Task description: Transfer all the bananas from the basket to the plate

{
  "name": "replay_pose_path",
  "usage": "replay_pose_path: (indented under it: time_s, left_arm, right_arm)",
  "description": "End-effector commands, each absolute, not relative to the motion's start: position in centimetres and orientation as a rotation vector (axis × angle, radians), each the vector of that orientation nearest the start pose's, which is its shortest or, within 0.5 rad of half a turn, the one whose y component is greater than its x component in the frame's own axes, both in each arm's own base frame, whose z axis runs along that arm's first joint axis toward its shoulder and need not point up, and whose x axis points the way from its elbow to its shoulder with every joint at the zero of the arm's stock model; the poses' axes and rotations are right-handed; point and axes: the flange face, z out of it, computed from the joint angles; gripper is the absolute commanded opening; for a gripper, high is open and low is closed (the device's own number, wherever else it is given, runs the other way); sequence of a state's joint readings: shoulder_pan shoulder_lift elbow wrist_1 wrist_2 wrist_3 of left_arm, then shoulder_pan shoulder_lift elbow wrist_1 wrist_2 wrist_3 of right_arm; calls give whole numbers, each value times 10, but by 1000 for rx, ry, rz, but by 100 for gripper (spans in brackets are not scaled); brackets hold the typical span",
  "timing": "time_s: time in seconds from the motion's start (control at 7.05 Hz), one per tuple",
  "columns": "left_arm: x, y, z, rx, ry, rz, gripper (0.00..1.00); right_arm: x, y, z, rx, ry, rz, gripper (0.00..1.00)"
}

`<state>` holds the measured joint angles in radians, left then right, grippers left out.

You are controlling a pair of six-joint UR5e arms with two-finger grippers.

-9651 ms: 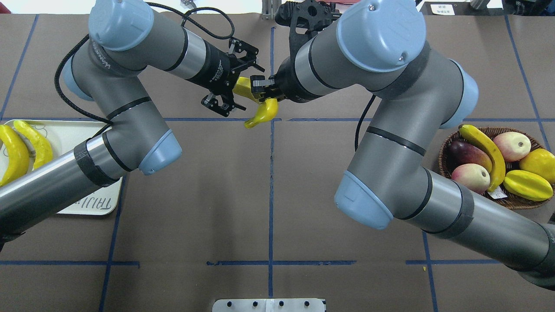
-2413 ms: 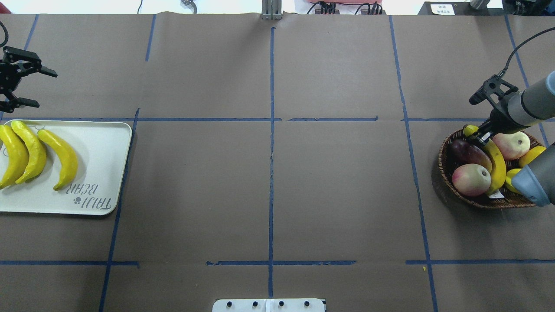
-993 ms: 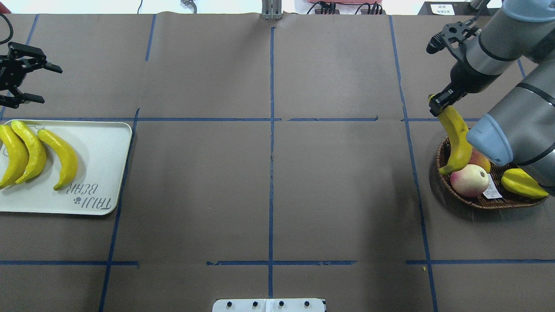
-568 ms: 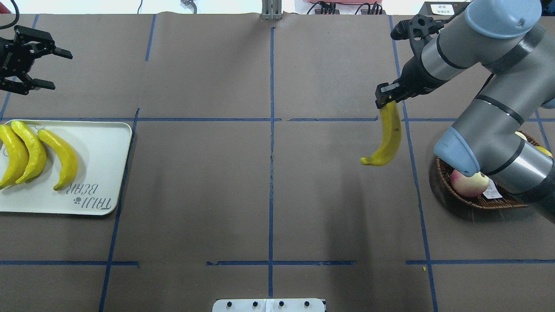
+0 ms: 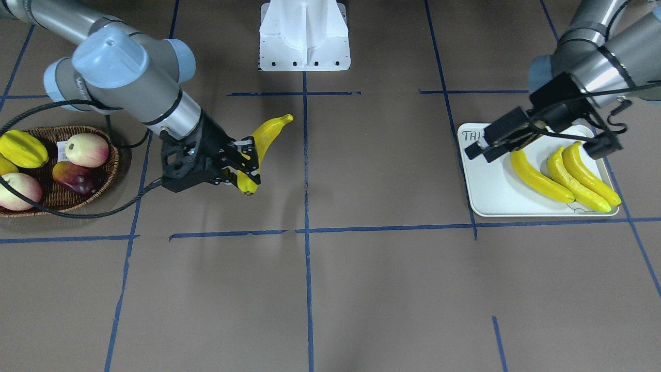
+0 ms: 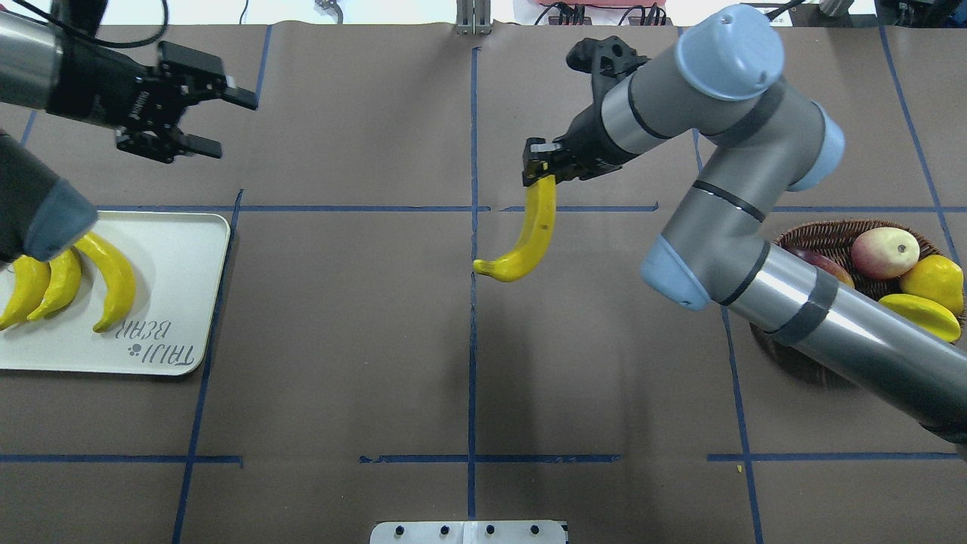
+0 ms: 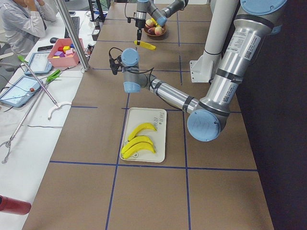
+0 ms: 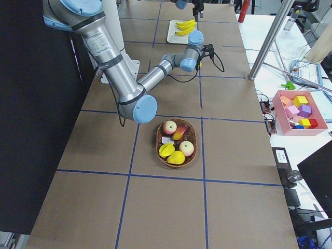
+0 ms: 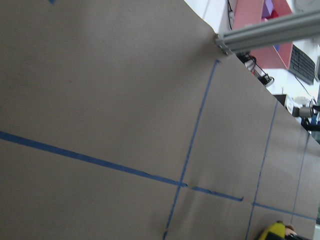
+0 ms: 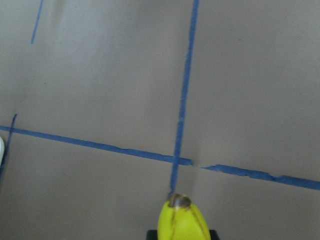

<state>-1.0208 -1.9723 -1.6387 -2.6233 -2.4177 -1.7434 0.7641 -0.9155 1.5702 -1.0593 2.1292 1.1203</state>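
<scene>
Front view: we log the right gripper (image 5: 248, 165) pinching one end of a banana (image 5: 267, 134), held in the air over the desk (image 5: 361, 289) near its centre.

Overhead: the left gripper (image 6: 227, 125) is spread, at 1 o'clock of the plate (image 6: 189, 257). Three bananas (image 6: 113, 276) lie on the plate. The basket (image 6: 823, 231) sits at the desk's 3 o'clock.

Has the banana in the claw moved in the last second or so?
Yes. In the overhead view the banana has gone left, away from the basket, to the middle blue line.
</scene>
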Motion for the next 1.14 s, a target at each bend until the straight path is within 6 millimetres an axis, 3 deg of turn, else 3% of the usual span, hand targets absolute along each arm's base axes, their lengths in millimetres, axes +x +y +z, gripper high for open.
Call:
replay_pose_path:
  time_s: [0.0, 0.43, 0.57, 0.71, 0.99]
  left_arm:
    - [312, -509, 231, -39, 1595, -157, 99]
    - [314, -506, 228, -26, 1598, -132, 99]
    - [317, -507, 230, -33, 1592, -139, 100]
    - [330, -496, 239, -48, 1583, -91, 99]
    - [331, -482, 252, 10, 1570, 113, 98]
  right_arm:
    - [-484, -520, 148, 233, -1253, 0, 0]
    - [-529, -511, 78, 156, -1306, 123, 0]
    - [-531, -509, 77, 153, -1306, 122, 0]
    - [-531, -509, 74, 155, -1310, 121, 0]
    - [-530, -509, 74, 161, -1312, 116, 0]
